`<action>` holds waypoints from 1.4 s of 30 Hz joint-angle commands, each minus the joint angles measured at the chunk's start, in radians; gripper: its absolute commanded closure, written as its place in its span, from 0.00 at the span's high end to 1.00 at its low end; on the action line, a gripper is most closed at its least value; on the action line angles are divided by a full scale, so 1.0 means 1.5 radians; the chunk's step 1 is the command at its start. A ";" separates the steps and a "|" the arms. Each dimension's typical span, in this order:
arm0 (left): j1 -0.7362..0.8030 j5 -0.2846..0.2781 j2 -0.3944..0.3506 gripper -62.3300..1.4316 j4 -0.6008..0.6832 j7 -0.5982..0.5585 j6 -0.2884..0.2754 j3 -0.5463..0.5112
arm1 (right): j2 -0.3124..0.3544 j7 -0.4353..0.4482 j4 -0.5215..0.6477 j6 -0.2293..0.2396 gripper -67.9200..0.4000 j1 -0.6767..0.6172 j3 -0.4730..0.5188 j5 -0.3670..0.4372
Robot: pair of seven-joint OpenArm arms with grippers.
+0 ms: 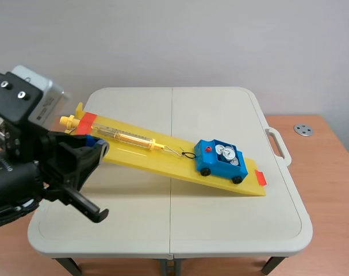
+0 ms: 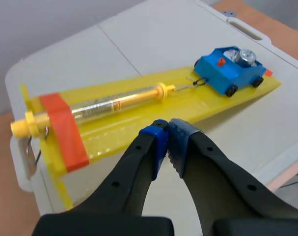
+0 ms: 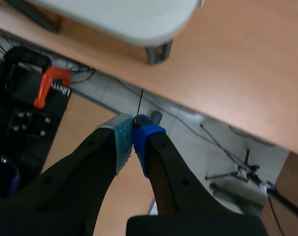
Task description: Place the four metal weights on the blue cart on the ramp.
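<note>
The yellow ramp (image 1: 163, 158) slopes down to the right across the white table. The blue cart (image 1: 211, 164) sits near the ramp's low end, with round metal weights (image 1: 227, 153) lying in its open bed. A thin hook links the cart to an orange spring tube (image 1: 131, 138). My left gripper (image 1: 98, 144) hovers at the ramp's raised end, shut on nothing. In the left wrist view its pads (image 2: 161, 140) meet above the ramp (image 2: 114, 128), with the cart (image 2: 222, 76) and weights (image 2: 242, 55) far ahead. My right gripper (image 3: 134, 132) is shut and empty, off the table, over the floor.
The ramp's high end has a strip of orange-red tape (image 2: 63, 130) and a yellow peg (image 2: 23, 127). A round metal disc (image 1: 303, 129) lies on the wooden desk right of the table. Below the right gripper are cables, a table leg (image 3: 156, 51) and a black case with an orange clamp (image 3: 50, 81).
</note>
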 commanded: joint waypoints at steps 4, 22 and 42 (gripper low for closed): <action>-0.058 0.046 0.024 0.06 0.049 -0.071 0.043 0.031 | 0.033 0.029 0.068 0.028 0.03 -0.100 0.057 0.064; -0.187 0.108 0.043 0.06 -0.123 -0.079 0.106 0.066 | 0.018 0.013 0.068 0.028 0.03 -0.197 0.080 0.054; -0.203 0.109 0.043 0.06 -0.159 -0.091 0.115 0.066 | 0.018 0.013 0.067 0.028 0.03 -0.197 0.080 0.054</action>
